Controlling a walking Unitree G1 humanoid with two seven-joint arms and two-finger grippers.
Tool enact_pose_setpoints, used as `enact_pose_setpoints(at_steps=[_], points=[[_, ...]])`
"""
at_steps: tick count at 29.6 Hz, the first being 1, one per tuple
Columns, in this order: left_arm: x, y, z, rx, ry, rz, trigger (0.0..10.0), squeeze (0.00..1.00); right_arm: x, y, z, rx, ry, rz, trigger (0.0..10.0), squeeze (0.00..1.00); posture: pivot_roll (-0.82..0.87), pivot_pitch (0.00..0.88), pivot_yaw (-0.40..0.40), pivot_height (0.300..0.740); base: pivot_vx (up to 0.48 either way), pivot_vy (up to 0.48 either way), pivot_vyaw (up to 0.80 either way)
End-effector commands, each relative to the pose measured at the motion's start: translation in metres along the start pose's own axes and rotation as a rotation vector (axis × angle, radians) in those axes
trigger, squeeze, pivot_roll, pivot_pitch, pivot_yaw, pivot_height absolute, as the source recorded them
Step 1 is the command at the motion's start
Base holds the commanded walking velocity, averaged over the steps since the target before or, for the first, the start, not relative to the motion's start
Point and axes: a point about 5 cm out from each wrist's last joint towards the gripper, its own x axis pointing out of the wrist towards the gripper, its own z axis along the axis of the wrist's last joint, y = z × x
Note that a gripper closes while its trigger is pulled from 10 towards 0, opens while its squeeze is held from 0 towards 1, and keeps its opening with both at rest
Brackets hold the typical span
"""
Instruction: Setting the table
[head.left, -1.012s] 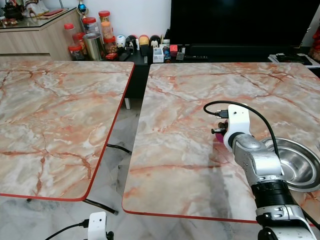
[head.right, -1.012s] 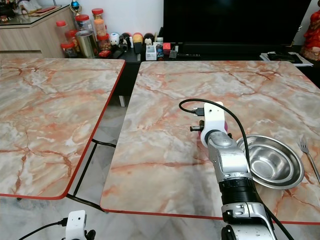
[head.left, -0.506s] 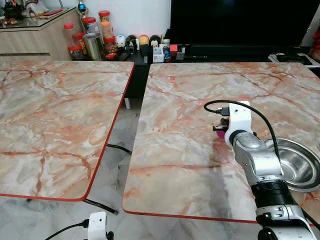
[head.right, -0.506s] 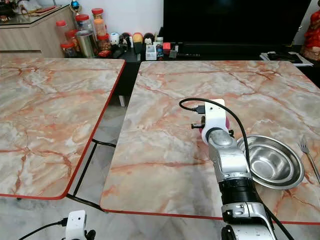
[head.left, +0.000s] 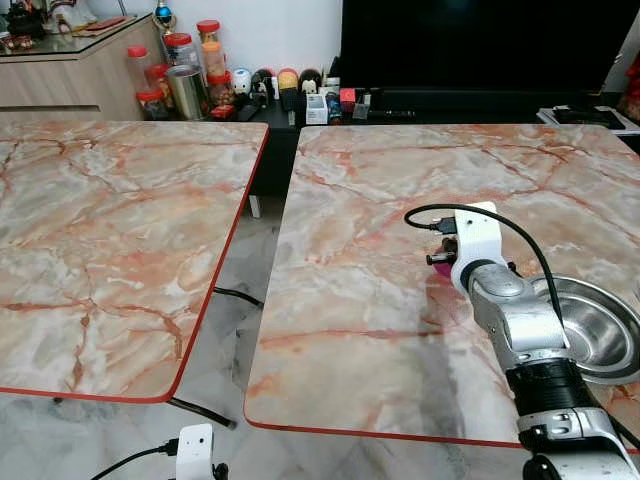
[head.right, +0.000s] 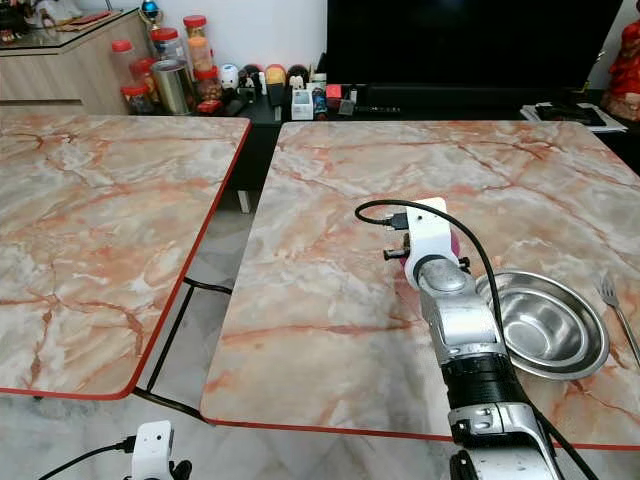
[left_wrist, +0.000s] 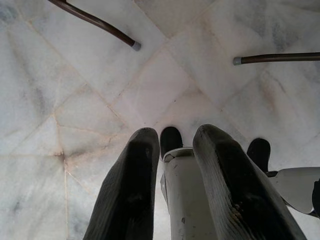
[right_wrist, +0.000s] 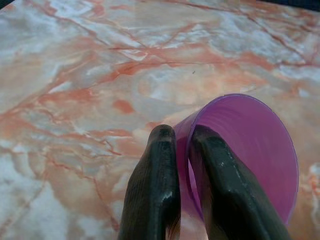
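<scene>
My right gripper (right_wrist: 183, 131) is shut on the rim of a purple plastic cup (right_wrist: 250, 150), one finger inside and one outside. The cup tilts over the right marble table (head.right: 330, 200), and its pink-purple edge (head.right: 455, 244) peeks out behind my white right wrist. Just to the right of the arm a steel bowl (head.right: 545, 325) sits on the same table. A fork (head.right: 612, 300) lies beyond the bowl at the table's right edge. My left gripper (left_wrist: 176, 132) hangs idle above the floor, its fingers apart with nothing between them.
A second marble table (head.left: 100, 230) stands to the left, with a narrow gap of tiled floor (head.left: 235, 340) between the two. Jars and small items (head.left: 190, 75) line a low cabinet at the back, next to a dark TV (head.left: 480, 40).
The right wrist has edged very slightly to the right and away, still holding the cup. Nothing else has moved.
</scene>
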Motion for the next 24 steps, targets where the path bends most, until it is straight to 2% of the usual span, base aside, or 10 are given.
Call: enact_pose_setpoints(at_steps=[1,15,18,24], points=[[-0.001,0.0,-0.004,0.004,0.026,-0.006,10.0,0.0,-0.003,0.0,0.017,-0.036,-0.047,0.004,10.0,0.0,-0.04,0.0,0.013,0.74,0.0,0.0,0.0],[-0.001,0.0,-0.006,0.0,0.034,-0.01,10.0,0.0,-0.006,-0.002,0.023,-0.135,-0.052,0.058,10.0,0.0,-0.05,0.0,0.011,0.74,0.0,0.0,0.0],[-0.001,-0.001,-0.007,-0.002,0.035,-0.012,10.0,0.0,-0.009,-0.006,0.025,-0.228,-0.057,0.069,10.0,0.0,-0.05,0.0,0.01,0.74,0.0,0.0,0.0],[-0.001,-0.001,-0.007,-0.002,0.036,-0.014,10.0,0.0,-0.012,-0.012,0.028,-0.319,-0.056,0.049,10.0,0.0,-0.05,0.0,0.011,0.74,0.0,0.0,0.0]])
